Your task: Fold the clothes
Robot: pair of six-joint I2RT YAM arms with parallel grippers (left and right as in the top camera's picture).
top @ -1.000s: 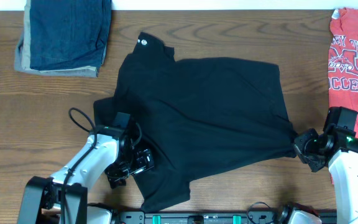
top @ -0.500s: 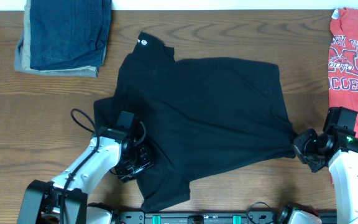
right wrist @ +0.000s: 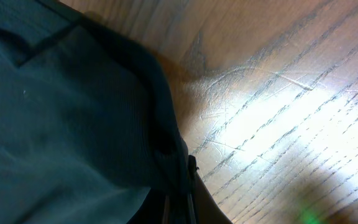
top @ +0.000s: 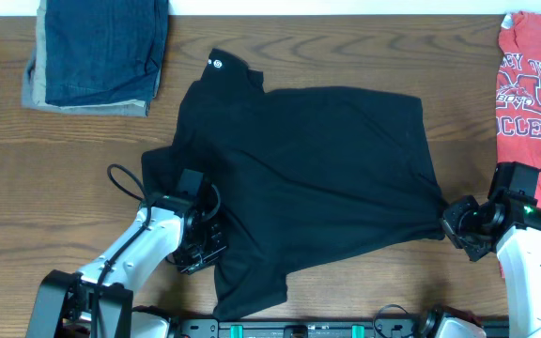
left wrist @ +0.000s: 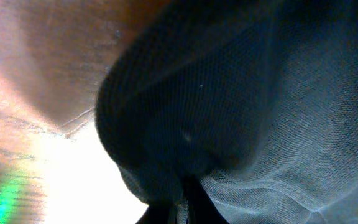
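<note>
So the one black shirt (top: 308, 178) lies spread across the middle of the table (top: 64, 178), a bit rumpled, with its small white round logo (top: 216, 65) up toward the far edge. Both pincers are clamped on it. The left pincer (top: 209, 252) pinches fabric by the near-left hem, and the right pincer (top: 447, 223) pinches the shirt's right-hand corner. There's also one red T-shirt (top: 531, 84) at the right edge and one denim-and-grey-blue stack (top: 97, 52) in the far left corner.
</note>
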